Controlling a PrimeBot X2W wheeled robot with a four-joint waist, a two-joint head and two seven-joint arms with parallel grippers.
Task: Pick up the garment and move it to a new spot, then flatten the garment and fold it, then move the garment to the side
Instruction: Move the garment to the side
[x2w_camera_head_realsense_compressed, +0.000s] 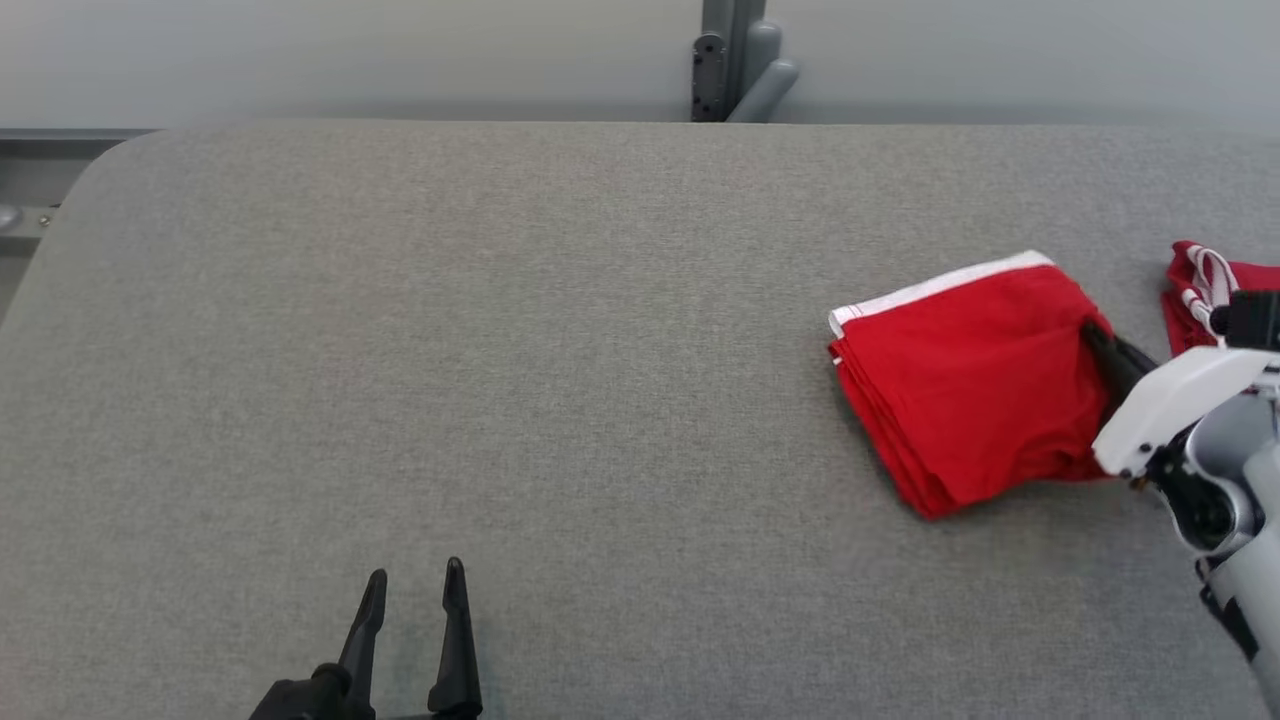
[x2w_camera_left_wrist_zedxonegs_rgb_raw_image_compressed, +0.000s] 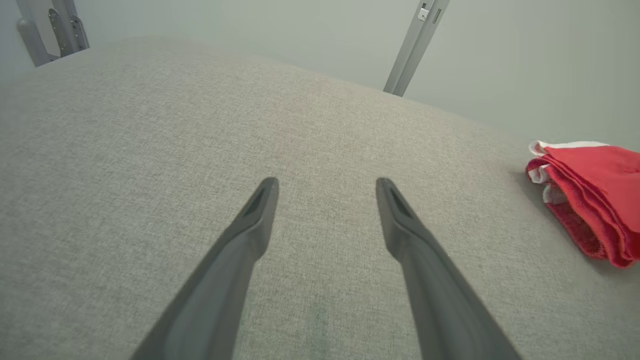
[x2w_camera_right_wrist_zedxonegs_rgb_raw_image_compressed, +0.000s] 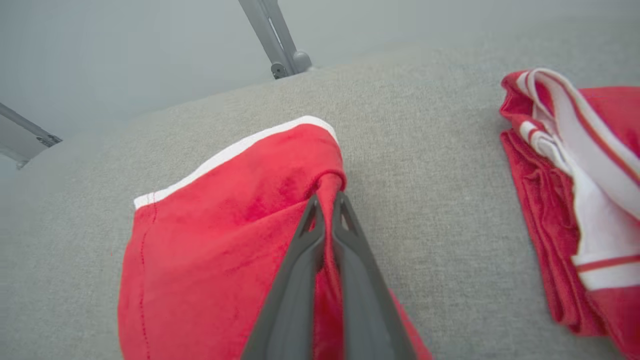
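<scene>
— What does that garment (x2w_camera_head_realsense_compressed: 970, 390) look like from where you stand?
— Bright red, soft and a bit fleecy, with a white band along its far edge. It's folded into a thick, roughly square packet. The stacked layers show along the left and near sides.
— Lying flat?
— Mostly. It sits on the grey table (x2w_camera_head_realsense_compressed: 500, 350), well over on the right side, turned a little askew to the table's edge. The right edge isn't flat, though: a ridge of red cloth is pinched up between the closed fingers of the right gripper (x2w_camera_right_wrist_zedxonegs_rgb_raw_image_compressed: 326, 200).
— Lifted off?
— No, the rest of it rests on the surface.
</scene>
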